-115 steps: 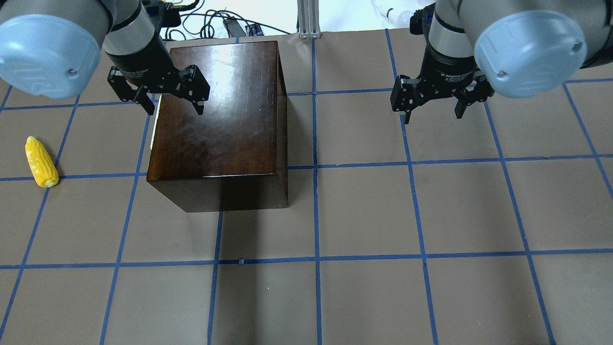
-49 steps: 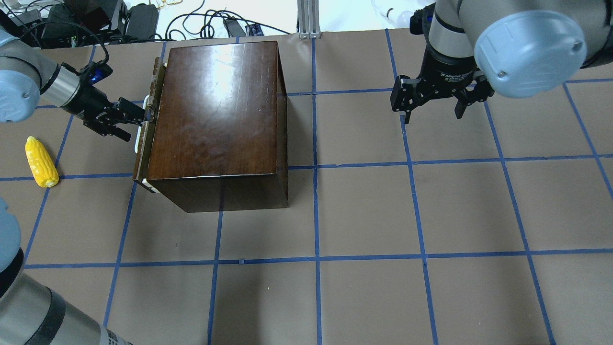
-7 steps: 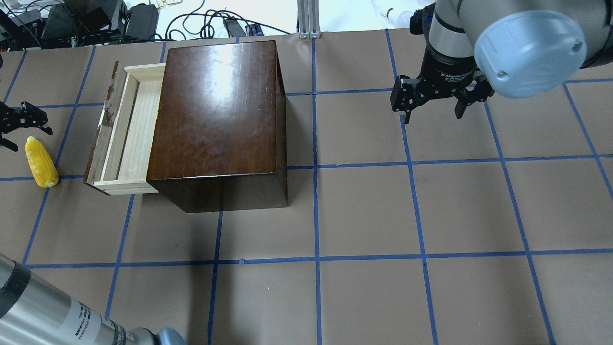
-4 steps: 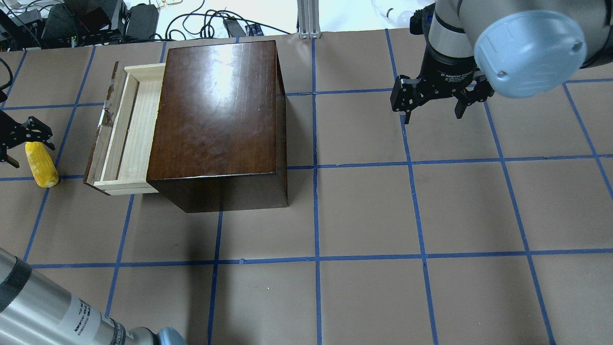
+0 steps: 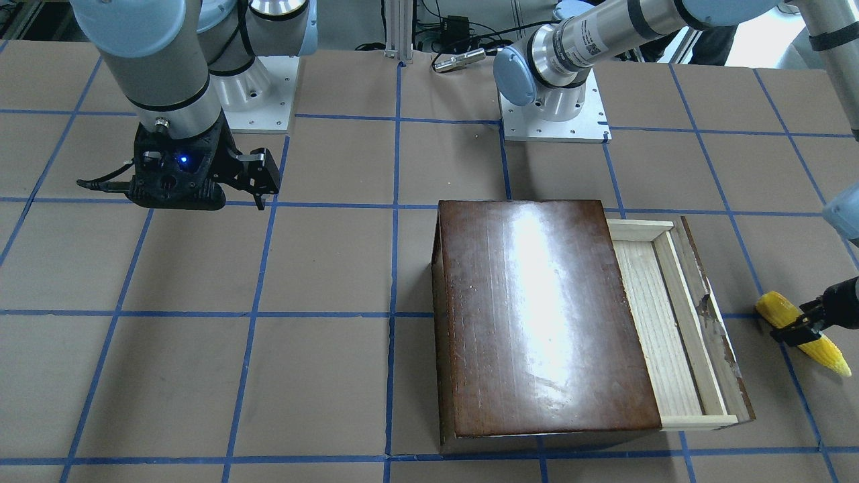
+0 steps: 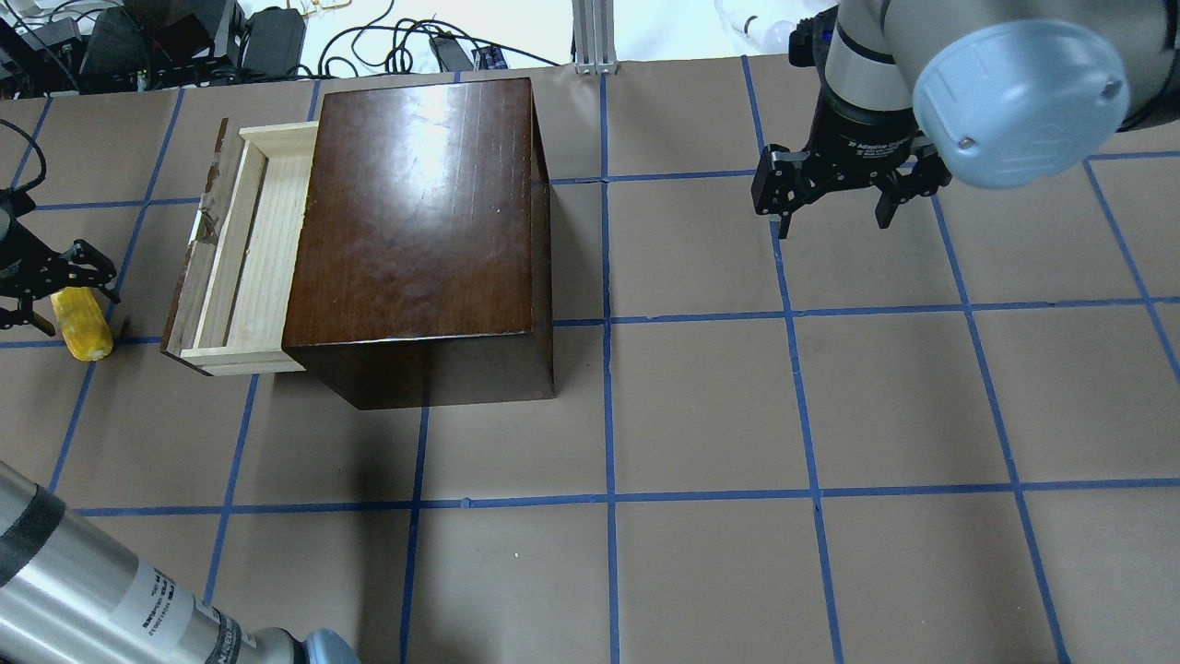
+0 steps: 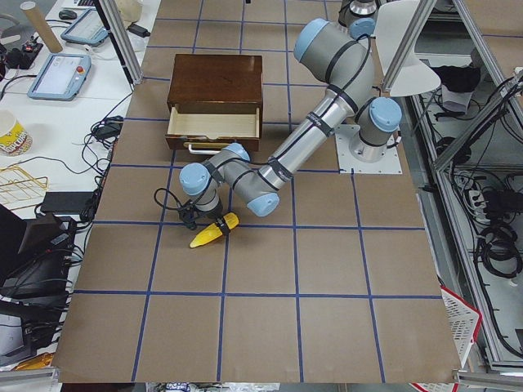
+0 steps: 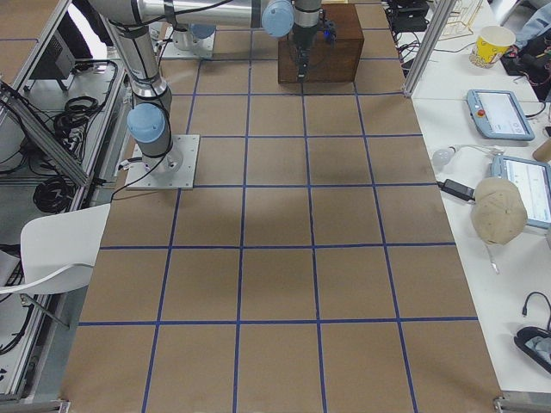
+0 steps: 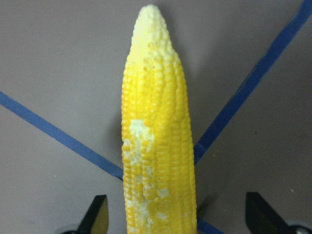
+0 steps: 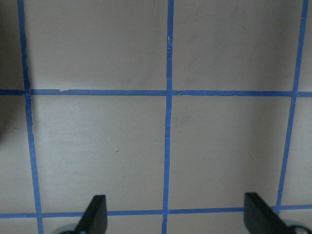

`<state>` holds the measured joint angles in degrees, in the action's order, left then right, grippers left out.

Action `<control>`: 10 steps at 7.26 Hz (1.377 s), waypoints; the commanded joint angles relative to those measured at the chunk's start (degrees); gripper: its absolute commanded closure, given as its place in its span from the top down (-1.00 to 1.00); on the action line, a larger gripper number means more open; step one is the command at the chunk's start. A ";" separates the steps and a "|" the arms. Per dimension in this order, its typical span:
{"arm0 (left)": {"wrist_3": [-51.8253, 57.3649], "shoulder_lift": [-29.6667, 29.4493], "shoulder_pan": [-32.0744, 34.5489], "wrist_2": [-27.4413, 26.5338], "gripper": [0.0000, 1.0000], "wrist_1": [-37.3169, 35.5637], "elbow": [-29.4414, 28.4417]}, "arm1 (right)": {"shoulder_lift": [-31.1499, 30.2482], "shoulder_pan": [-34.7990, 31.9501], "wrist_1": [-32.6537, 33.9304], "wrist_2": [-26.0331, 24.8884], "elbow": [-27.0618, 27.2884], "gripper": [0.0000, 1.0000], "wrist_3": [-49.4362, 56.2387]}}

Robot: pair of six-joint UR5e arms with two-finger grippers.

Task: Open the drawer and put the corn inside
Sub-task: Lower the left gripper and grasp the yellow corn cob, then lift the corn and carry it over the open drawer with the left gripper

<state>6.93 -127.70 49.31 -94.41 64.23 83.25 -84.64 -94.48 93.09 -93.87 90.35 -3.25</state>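
The yellow corn (image 6: 83, 325) lies flat on the table left of the box; it also shows in the front view (image 5: 820, 344) and the left wrist view (image 9: 158, 146). My left gripper (image 6: 57, 288) is open and low over the cob's thick half, one finger on each side, with gaps showing at its fingertips (image 9: 97, 217). The drawer (image 6: 249, 258) of pale wood is pulled out of the dark-brown box (image 6: 415, 203) and holds nothing. My right gripper (image 6: 834, 198) is open and empty above the table, far right of the box.
The drawer's scuffed dark front panel (image 6: 189, 277) faces the corn, about one cob's width of table between them. Cables and power bricks (image 6: 184, 37) lie beyond the table's far edge. Blue tape lines grid the brown table (image 6: 701, 406).
My left gripper has moved from just beyond the corn's far tip to over the cob, fingers straddling it. The drawer has been pulled open; the corn and the right arm have not moved.
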 commanded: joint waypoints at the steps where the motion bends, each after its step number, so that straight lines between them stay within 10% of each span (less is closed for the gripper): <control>1: 2.02 -0.27 0.00 0.01 -0.11 0.11 -0.11 | 0.00 0.00 -0.01 0.00 0.00 1.00 0.00; 2: 2.03 -0.27 0.00 0.10 -0.99 0.11 -0.11 | 0.00 0.00 -0.01 0.00 0.00 1.00 0.00; 10: 16.96 11.84 6.93 0.80 -1.00 10.01 -5.98 | 0.00 0.00 -0.01 0.00 0.00 1.00 0.00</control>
<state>20.47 -118.47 54.33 -93.72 71.17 78.91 -84.64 -94.48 93.10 -93.87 90.35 -3.25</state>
